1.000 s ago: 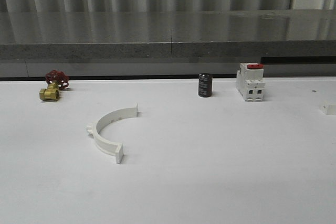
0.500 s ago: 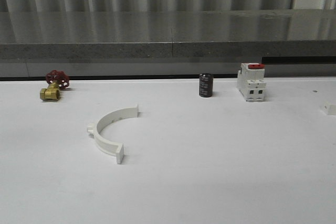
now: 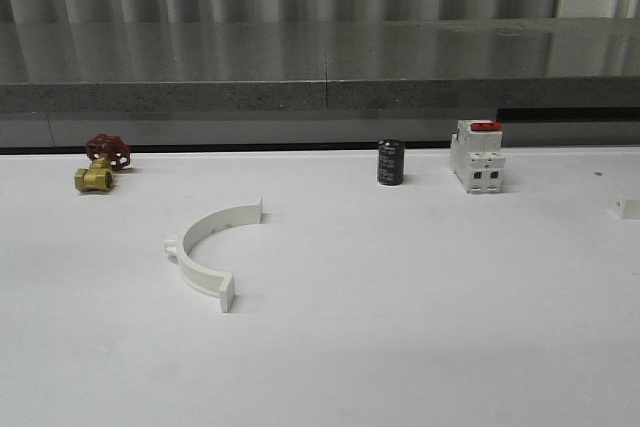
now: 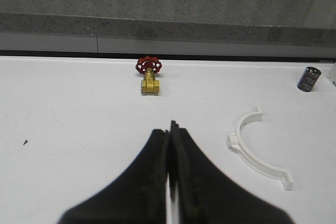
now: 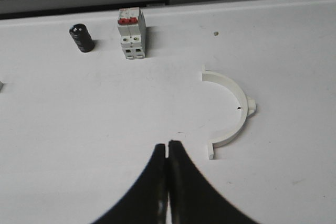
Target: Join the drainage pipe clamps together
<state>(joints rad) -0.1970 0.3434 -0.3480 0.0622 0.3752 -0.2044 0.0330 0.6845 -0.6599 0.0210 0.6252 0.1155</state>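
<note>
One white half-ring clamp (image 3: 200, 277) lies flat on the white table, left of centre, its open side facing right. In the left wrist view that clamp (image 4: 233, 141) lies off to one side of my left gripper (image 4: 169, 127), which is shut with nothing in it and hangs above bare table. The other clamp (image 5: 244, 109) lies beside my right gripper (image 5: 167, 144), also shut and holding nothing. Only an end tab of this second clamp (image 3: 630, 209) shows at the front view's right edge. The two clamps lie far apart.
A brass valve with a red handwheel (image 3: 100, 162) sits at the back left. A black cylinder (image 3: 390, 162) and a white breaker with a red switch (image 3: 477, 157) stand at the back right. A grey ledge (image 3: 320, 97) borders the table's far edge.
</note>
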